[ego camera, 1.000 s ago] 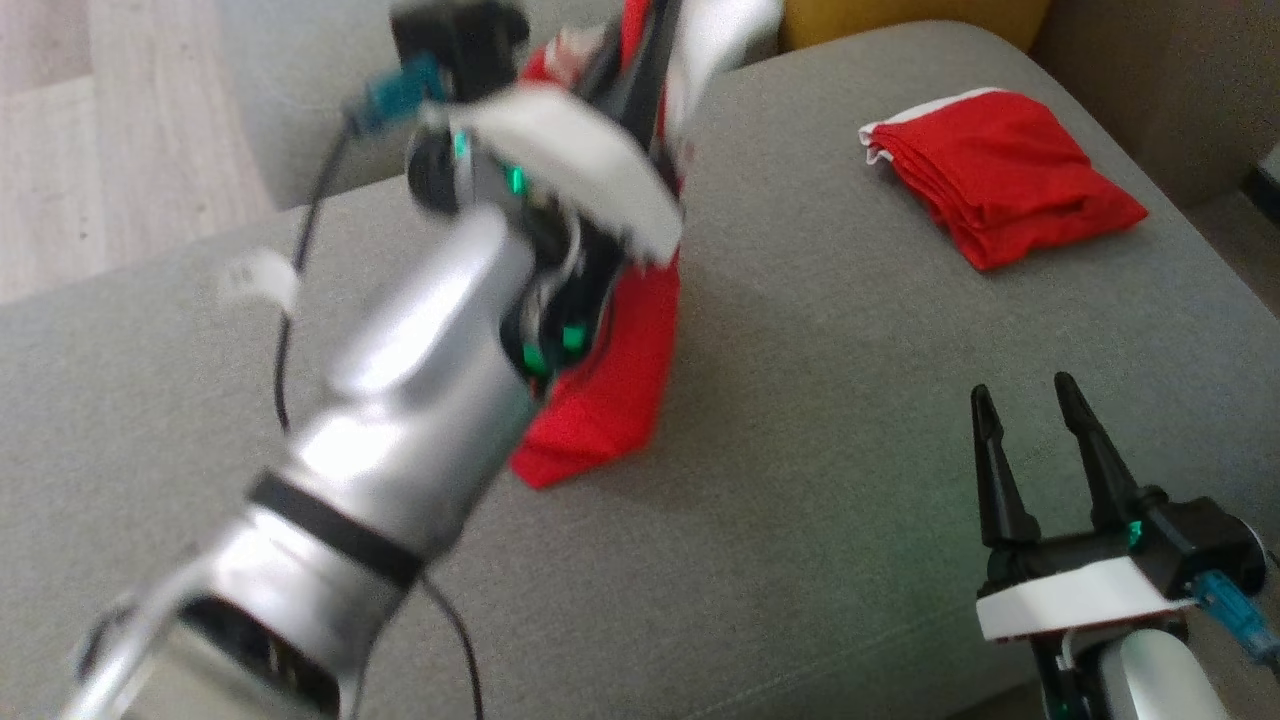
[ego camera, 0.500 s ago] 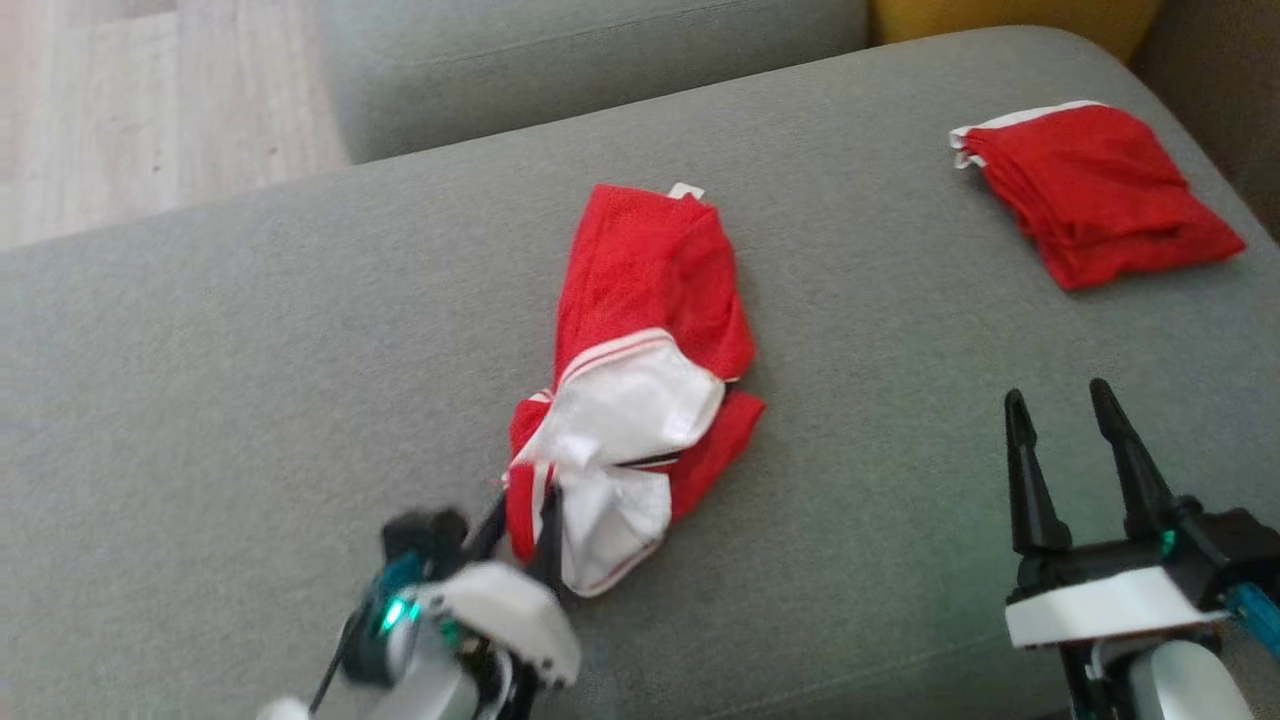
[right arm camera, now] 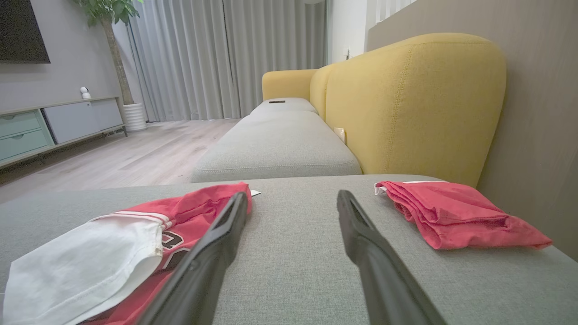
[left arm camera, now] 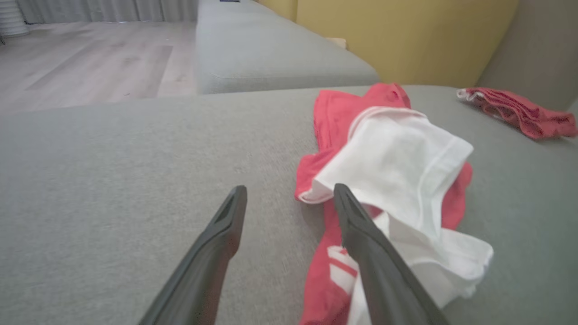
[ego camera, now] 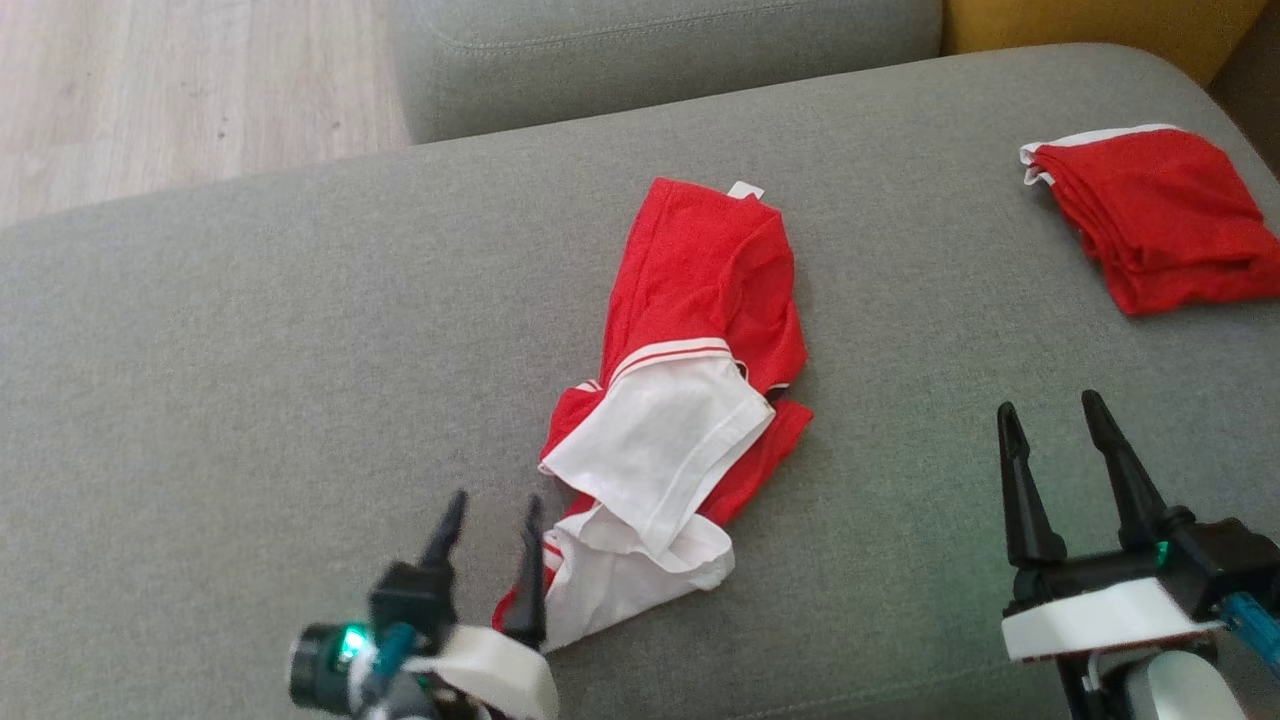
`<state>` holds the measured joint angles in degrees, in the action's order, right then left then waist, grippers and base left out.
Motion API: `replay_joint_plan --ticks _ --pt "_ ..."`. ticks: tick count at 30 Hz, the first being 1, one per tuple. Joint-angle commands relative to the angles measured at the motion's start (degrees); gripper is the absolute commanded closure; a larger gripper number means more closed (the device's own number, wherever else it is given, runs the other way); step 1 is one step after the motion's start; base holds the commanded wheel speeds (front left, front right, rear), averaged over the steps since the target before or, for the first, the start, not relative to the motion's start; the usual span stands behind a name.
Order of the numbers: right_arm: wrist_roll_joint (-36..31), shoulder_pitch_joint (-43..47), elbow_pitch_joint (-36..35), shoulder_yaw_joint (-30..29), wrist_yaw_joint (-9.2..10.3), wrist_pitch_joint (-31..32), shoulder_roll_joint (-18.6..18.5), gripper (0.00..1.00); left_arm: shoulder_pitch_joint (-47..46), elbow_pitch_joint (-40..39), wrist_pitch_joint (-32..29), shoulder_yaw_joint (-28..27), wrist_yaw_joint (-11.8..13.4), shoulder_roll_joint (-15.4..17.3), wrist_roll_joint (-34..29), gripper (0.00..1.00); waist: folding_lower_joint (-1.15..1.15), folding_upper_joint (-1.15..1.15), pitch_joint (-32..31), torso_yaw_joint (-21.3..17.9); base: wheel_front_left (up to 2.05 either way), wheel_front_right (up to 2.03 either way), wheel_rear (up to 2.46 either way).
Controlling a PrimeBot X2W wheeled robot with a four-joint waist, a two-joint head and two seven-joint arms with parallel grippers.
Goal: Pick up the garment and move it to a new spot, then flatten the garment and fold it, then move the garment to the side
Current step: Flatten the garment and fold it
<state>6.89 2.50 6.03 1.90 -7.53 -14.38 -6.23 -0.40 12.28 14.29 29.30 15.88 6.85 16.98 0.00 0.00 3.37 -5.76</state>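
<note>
note the garment (ego camera: 690,400) heaped around the middle of the seat cushion (ego camera: 250,350), red with white lining turned outward and the lower hem reaching toward the cushion's near edge. note the left gripper (ego camera: 495,498) at that near edge, jaws spread wide and grasping nothing, inner finger just beside the white hem; cannot tell whether touching. note the right gripper (ego camera: 1047,404) by the near right corner, likewise spread and empty, well apart from the cloth. leave alone the folded red piece (ego camera: 1150,215) at the far right corner.

judged as set down at its spot, flattening not yet begun. risks from here:
- pinching only the loose white layer, so lifting a single ply and dragging the heap instead of opening it
- snagging fabric on a fingertip while sliding under the hem
- pulling from one side alone and twisting the bundle tighter
- sweeping cloth toward the far right corner and disturbing the folded piece
- tugging the hem past the near edge and letting it slide off the cushion
</note>
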Motion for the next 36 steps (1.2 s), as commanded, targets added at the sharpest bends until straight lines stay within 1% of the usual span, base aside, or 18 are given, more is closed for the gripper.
replay_joint_plan --ticks 1,4,9,14,19,21,23,24,25,26,27,30,33,36 --pt "-0.04 -0.72 -1.73 1.52 0.04 -0.62 -1.17 0.0 -1.08 -0.69 -0.13 -0.38 -0.41 0.91 -1.0 0.0 0.0 0.0 -0.21 0.03 0.0 0.0 0.0" --pt "-0.04 -0.66 -1.55 1.78 0.04 -0.62 -1.28 0.0 -1.28 2.43 -5.0 1.88 -0.15 2.31 -3.13 0.0 0.0 0.0 -0.48 -0.03 0.0 0.0 0.0" --pt "0.1 -0.57 -1.5 2.09 0.04 -0.62 -1.68 0.0 -0.77 4.83 -10.26 4.15 -2.48 3.04 -2.41 0.0 0.0 0.0 -0.67 -0.26 0.0 0.0 0.0" --pt "0.15 -0.45 -1.53 2.08 0.04 -0.62 -1.96 0.0 -1.07 5.07 -11.28 5.01 -3.47 3.15 -2.01 0.0 0.0 0.0 -0.73 -0.42 0.0 0.0 0.0" --pt "0.23 -0.32 -1.61 1.87 0.04 -0.62 -1.96 0.0 -0.81 4.24 -13.65 6.75 -5.66 4.43 -1.83 0.0 0.0 0.0 -0.6 -0.4 0.0 0.0 0.0" --pt "0.27 -0.33 -1.63 1.82 0.04 -0.62 -1.9 0.0 -1.04 4.01 -14.2 6.97 -5.51 5.01 -2.26 0.0 0.0 0.0 -0.41 -0.3 0.0 0.0 0.0" --pt "0.34 -0.49 -1.64 1.8 0.04 -0.62 -1.79 0.0 -1.99 4.13 -13.29 6.87 -5.11 5.39 -3.01 0.0 0.0 0.0 -0.16 -0.21 0.0 0.0 0.0" --pt "0.37 -0.59 -1.62 1.84 0.04 -0.62 -1.73 0.0 -2.61 4.45 -12.43 6.89 -5.16 5.48 -3.34 0.18 0.0 0.0 -0.08 -0.18 0.0 0.0 0.0" --pt "0.39 -0.71 -1.58 1.99 0.04 -0.62 -1.68 0.0 -3.3 4.93 -11.51 6.97 -5.25 5.61 -3.78 0.81 0.0 0.0 -0.03 -0.26 0.0 0.0 0.0" --pt "0.43 -0.85 -1.52 2.2 0.04 -0.62 -1.67 0.0 -3.95 5.32 -10.59 7.06 -5.6 5.52 -3.87 1.0 0.0 0.0 -0.02 -0.4 0.0 0.0 0.0" --pt "0.43 -0.85 -1.52 2.2 0.04 -0.62 -1.67 0.0 -3.95 5.32 -10.59 7.06 -5.6 5.52 -3.87 1.0 0.0 0.0 -0.02 -0.4 0.0 0.0 0.0" --pt "0.52 -1.07 -1.36 2.44 0.04 -0.62 -1.64 0.0 -6.06 5.13 -7.42 7.43 -7.81 4.67 -3.26 1.0 0.0 0.0 -0.42 -0.85 0.0 0.0 0.0" --pt "0.41 -1.1 -1.06 2.27 0.04 -0.62 -1.54 0.0 -8.93 4.13 -5.85 8.59 -11.74 4.11 -2.44 1.0 0.0 0.0 -1.11 -1.54 0.0 0.0 0.0" --pt "0.29 -1.33 -0.89 2.16 0.04 -0.62 -1.2 0.0 -13.37 2.03 -5.46 9.24 -16.56 2.27 -0.12 1.0 0.0 0.0 -1.73 -2.5 0.0 0.0 0.0"
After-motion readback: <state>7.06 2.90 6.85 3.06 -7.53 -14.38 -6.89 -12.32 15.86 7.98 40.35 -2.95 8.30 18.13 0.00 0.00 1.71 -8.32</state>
